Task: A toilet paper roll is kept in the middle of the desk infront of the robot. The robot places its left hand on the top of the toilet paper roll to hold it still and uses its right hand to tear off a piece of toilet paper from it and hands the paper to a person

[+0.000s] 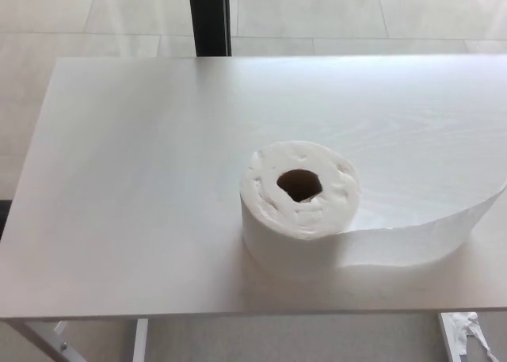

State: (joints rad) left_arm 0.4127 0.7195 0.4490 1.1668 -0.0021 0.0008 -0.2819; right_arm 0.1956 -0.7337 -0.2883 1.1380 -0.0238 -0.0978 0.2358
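Observation:
A white toilet paper roll (299, 207) stands upright on the white desk (142, 180), a little right of the middle and near the front edge. Its brown cardboard core (300, 184) faces up. A loose strip of paper (428, 235) unwinds from the roll's front and runs to the right, lifting toward the picture's right border. Neither of my hands shows in the head view.
The desk's front edge (238, 314) runs just below the roll, with its legs underneath at the left and right corners. A dark vertical post (210, 17) stands beyond the far edge. Pale tiled floor surrounds the desk.

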